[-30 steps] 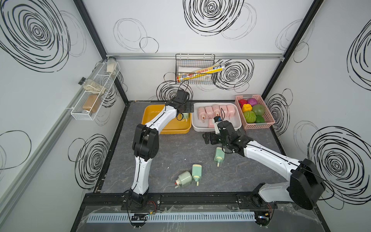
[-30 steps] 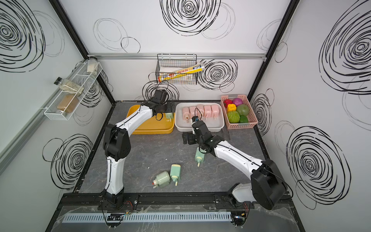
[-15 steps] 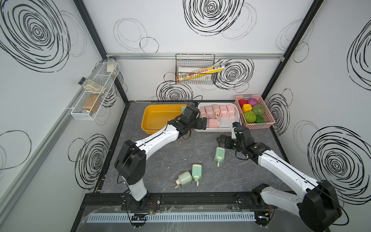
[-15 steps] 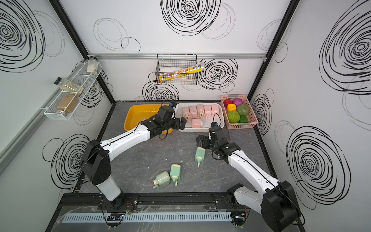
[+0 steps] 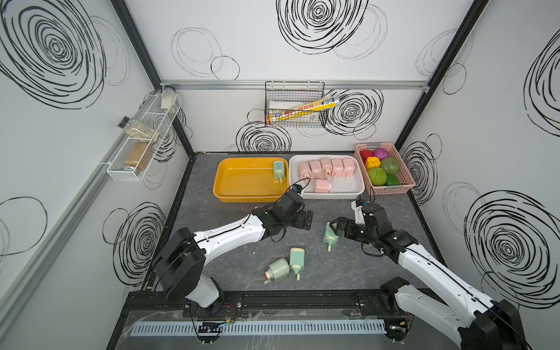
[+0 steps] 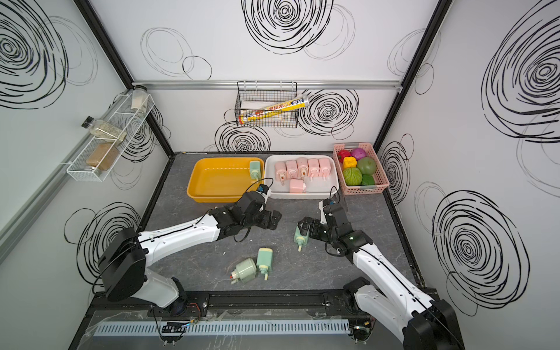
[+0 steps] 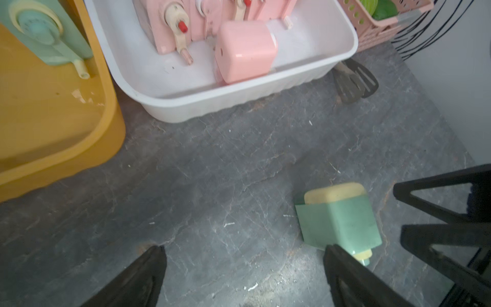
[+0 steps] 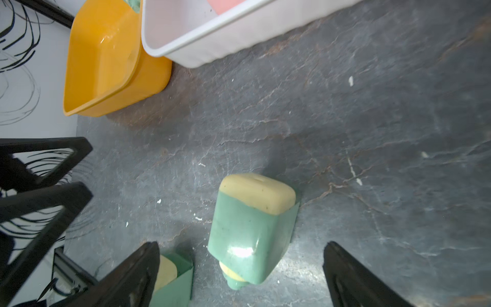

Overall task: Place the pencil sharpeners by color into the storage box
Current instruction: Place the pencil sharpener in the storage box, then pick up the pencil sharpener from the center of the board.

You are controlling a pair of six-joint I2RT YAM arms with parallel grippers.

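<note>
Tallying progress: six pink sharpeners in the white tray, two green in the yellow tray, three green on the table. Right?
Not quite: the yellow tray holds only one green sharpener, as both top views show. The rest is right.

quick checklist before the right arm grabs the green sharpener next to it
1. right gripper open: ok
2. green sharpener ahead between its jaws: ok
3. left gripper open, empty, apart from it: ok
4. room in yellow tray, one green inside: ok
5. gripper low enough to close: cannot tell
6. other two greens apart for later picks: not ok, they look touching
</note>
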